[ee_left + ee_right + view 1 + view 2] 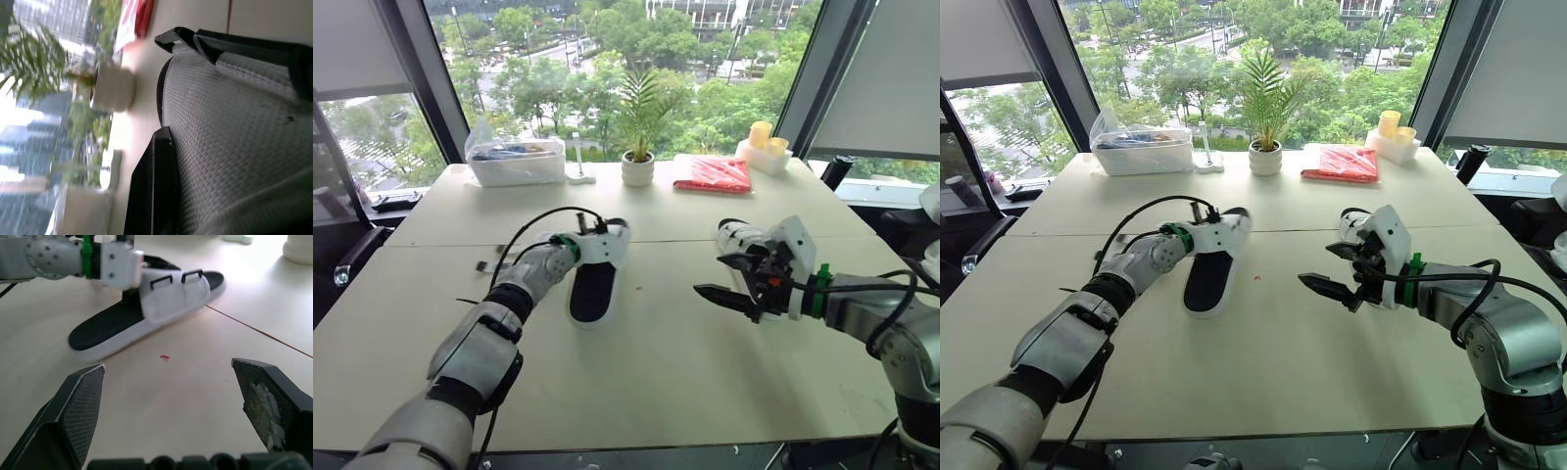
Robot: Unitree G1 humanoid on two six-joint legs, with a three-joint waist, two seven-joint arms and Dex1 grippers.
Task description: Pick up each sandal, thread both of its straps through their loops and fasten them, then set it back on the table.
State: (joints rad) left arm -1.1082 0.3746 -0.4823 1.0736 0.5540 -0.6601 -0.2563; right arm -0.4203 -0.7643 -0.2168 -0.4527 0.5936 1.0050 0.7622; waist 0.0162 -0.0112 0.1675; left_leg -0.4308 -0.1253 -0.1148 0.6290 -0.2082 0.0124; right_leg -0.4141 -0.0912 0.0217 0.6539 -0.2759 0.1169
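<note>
A sandal (591, 286) with a black sole and white woven straps lies at the table's middle, toe pointing away from me. My left gripper (598, 238) is at its straps; in the left wrist view its black fingers (150, 191) press on either side of the white strap (230, 127), shut on it. The right wrist view shows two black loops (168, 279) on that strap. My right gripper (722, 278) hovers to the right of the sandal, open and holding nothing, fingers (80, 404) spread wide. A second sandal sits just behind it.
Along the far edge stand a clear plastic box (517, 162), a potted plant (638, 166), a red packet (713, 174) and a white tray with yellow cups (762, 147). A black cable (524, 230) arcs over my left forearm. A red speck (165, 357) lies beside the sandal.
</note>
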